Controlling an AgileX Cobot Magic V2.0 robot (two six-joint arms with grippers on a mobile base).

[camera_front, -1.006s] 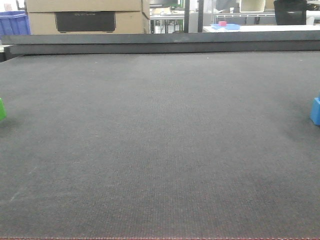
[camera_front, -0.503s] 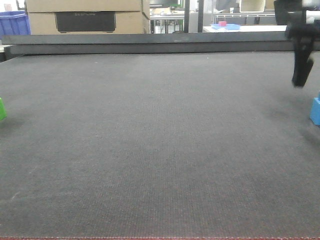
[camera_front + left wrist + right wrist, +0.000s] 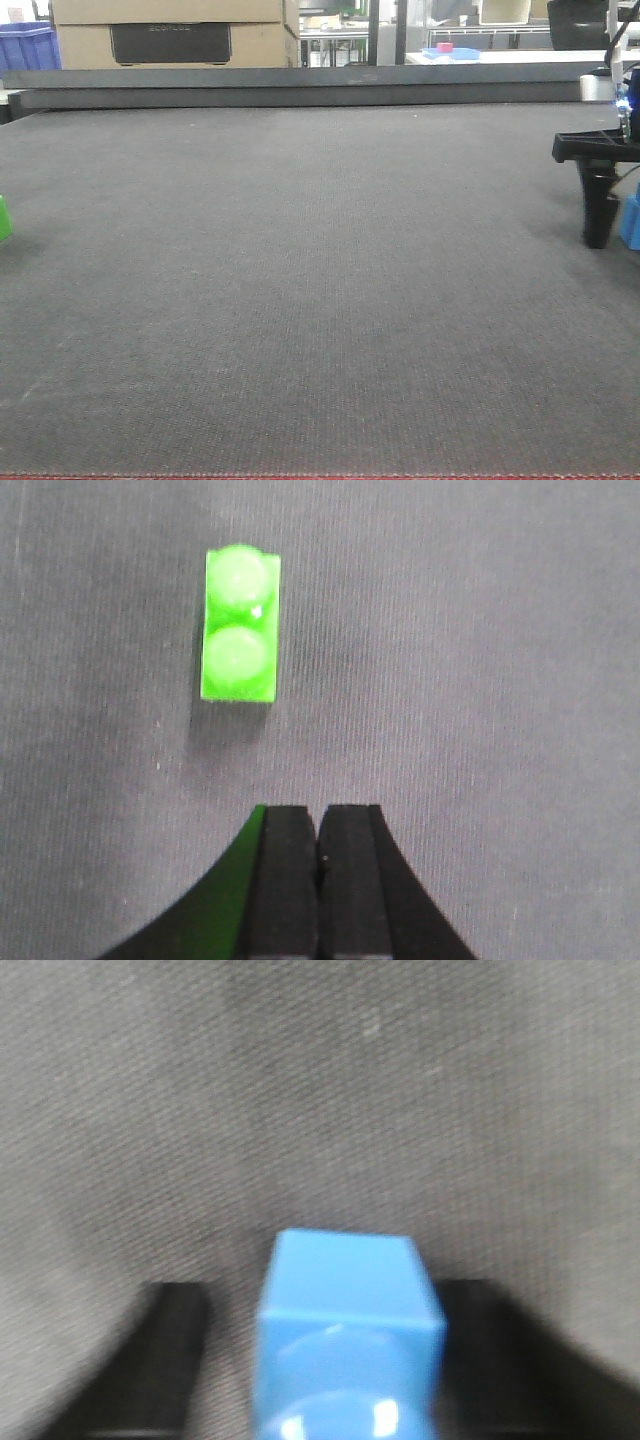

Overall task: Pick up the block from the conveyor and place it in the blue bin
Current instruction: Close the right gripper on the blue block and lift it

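Note:
The conveyor (image 3: 320, 300) is a wide dark grey woven belt with a thin red front edge. A blue block (image 3: 345, 1330) lies at its right edge (image 3: 632, 222). My right gripper (image 3: 335, 1305) is open and straddles it, one dark finger (image 3: 165, 1360) on each side with belt showing on the left. In the front view only one finger (image 3: 600, 215) shows, down beside the block. A green two-stud block (image 3: 240, 625) lies at the belt's left edge (image 3: 3, 217). My left gripper (image 3: 320, 820) hangs shut and empty above the belt, short of it. A blue bin (image 3: 25, 45) stands far back left.
A raised dark rail (image 3: 300, 85) runs along the belt's far side. Behind it are cardboard boxes (image 3: 170, 35) and a white table holding a shallow blue tray (image 3: 450, 52) with a pink item.
The right gripper came into the front view from the upper right and dropped down around the blue block. Both blocks have stayed where they were.

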